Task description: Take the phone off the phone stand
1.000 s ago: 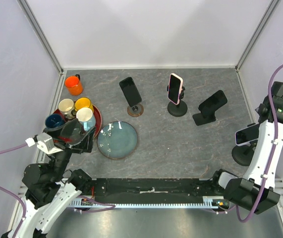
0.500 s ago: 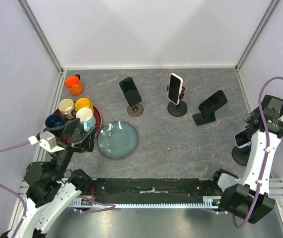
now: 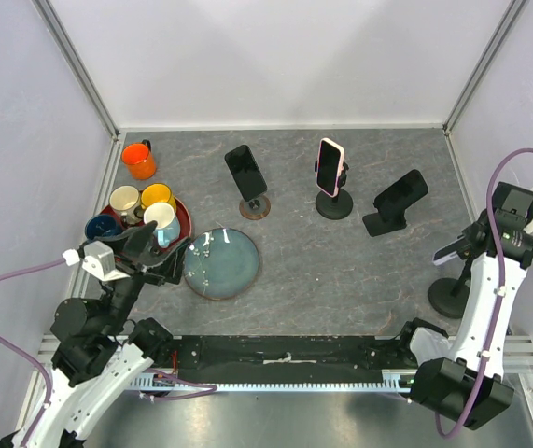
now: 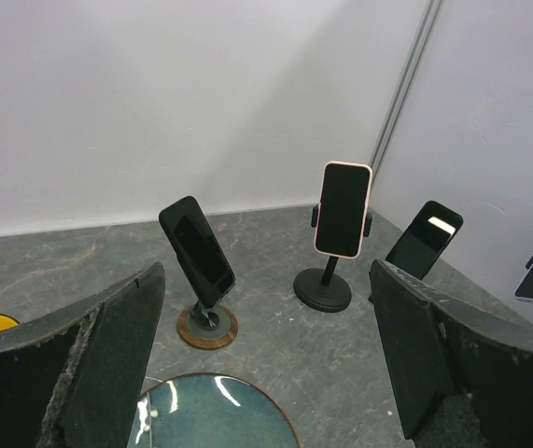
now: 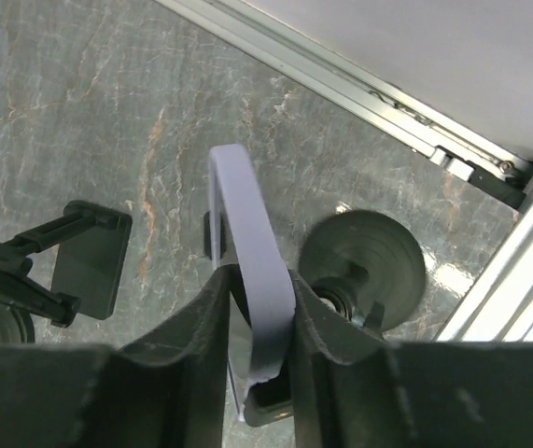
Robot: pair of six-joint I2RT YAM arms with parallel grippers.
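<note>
Right gripper [image 5: 261,283] clamped on front and back faces of lavender-cased phone [image 5: 240,201], at right side of table, close to right wall. Phone edge-up, directly above black round-based phone stand [image 5: 364,264]; seated in cradle or lifted clear, cannot tell. Left gripper [image 4: 266,359] spread wide, empty, near left, beside teal plate [image 4: 212,411] and mug tray [image 3: 187,224].

Phones, four: black phone [image 3: 245,170], pink phone [image 3: 329,166], second black phone [image 3: 402,194], lavender phone [image 3: 453,250]. Stands, four: brown-based stand [image 3: 255,207], round black stand [image 3: 333,206], angular black stand [image 3: 378,224], far-right stand [image 3: 449,297]. Mugs, five: orange mug [image 3: 139,161], cream mug [image 3: 124,200], yellow mug [image 3: 157,194], blue mug [image 3: 101,227], white mug [image 3: 161,217]; one red tray [image 3: 186,217], one teal plate [image 3: 221,264].
</note>
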